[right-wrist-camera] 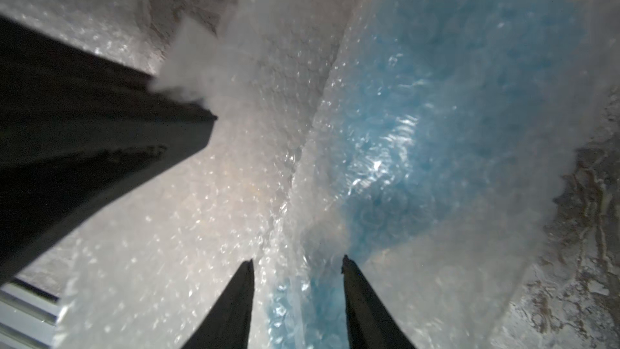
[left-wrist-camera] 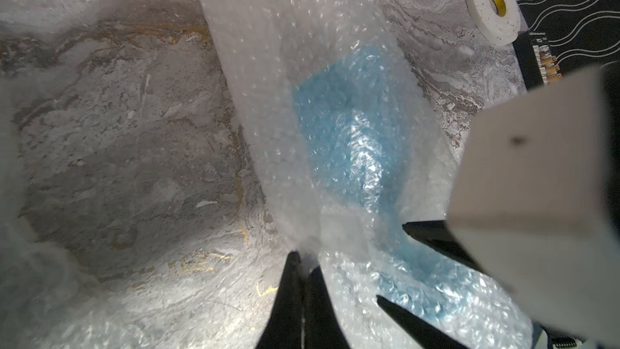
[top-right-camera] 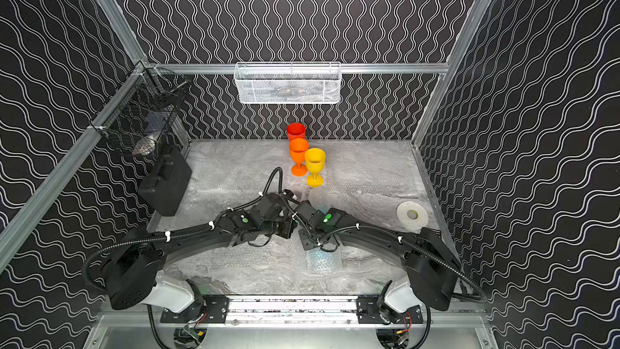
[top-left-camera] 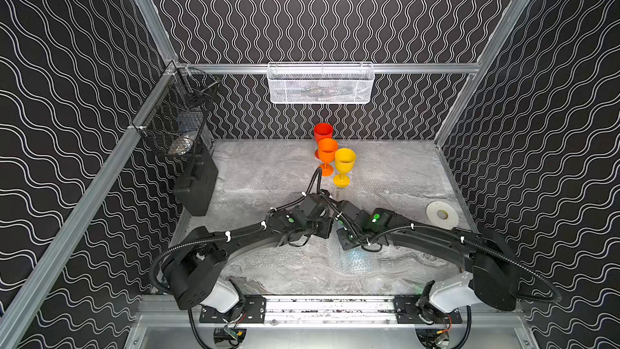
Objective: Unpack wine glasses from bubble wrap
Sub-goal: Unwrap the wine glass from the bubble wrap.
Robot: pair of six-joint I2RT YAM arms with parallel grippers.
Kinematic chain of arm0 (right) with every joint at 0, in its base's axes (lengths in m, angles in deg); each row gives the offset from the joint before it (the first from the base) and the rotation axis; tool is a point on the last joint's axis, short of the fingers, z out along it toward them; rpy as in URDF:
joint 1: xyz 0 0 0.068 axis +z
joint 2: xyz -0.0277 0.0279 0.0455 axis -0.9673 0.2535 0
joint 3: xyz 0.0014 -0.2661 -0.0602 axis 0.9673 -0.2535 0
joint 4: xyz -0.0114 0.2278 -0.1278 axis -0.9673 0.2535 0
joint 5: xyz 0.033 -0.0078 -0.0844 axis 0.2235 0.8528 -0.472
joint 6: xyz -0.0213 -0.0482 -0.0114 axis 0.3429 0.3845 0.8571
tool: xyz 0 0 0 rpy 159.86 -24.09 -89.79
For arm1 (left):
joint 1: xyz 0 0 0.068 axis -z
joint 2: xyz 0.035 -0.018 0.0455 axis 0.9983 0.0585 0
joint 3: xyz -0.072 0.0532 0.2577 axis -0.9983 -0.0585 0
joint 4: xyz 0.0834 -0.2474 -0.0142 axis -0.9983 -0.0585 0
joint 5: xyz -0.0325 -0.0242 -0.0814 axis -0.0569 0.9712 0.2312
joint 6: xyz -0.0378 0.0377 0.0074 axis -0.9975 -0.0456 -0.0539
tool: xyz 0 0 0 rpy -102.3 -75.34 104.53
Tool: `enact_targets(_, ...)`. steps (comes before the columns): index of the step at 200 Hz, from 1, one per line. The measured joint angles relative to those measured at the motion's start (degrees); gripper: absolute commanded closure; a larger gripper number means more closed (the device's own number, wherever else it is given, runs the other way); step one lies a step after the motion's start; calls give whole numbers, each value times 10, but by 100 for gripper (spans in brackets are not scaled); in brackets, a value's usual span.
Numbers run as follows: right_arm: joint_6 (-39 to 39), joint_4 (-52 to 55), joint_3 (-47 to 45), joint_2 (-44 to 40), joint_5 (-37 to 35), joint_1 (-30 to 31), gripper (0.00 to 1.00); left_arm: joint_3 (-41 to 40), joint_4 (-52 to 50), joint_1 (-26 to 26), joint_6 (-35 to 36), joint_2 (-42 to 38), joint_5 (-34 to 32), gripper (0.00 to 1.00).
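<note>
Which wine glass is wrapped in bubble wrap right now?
The light blue glass, a blur inside the bubble wrap; the red glass, orange glass and yellow glass stand bare.

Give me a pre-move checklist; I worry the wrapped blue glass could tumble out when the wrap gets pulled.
1. Left fingers pinching the bubble wrap edge: ok.
2. Right fingers on either side of the wrapped light blue glass: ok.
3. Right fingers pressing firmly: cannot tell.
4. Light blue glass free of wrap: not ok, covered.
5. Red glass, orange glass, yellow glass upright, beyond both arms: ok.
</note>
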Motion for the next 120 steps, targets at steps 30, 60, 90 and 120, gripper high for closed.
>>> enact_targets(30,-1,9,0,3,-17,1,69,0,0,0,0,0,-1,100)
enact_targets(60,-7,14,0,4,-30,1,78,0,0,0,0,0,-1,100)
enact_targets(90,-11,15,-7,1,-32,1,83,0,0,0,0,0,-1,100)
enact_targets(120,-14,14,-8,-3,-33,1,87,0,0,0,0,0,-2,100)
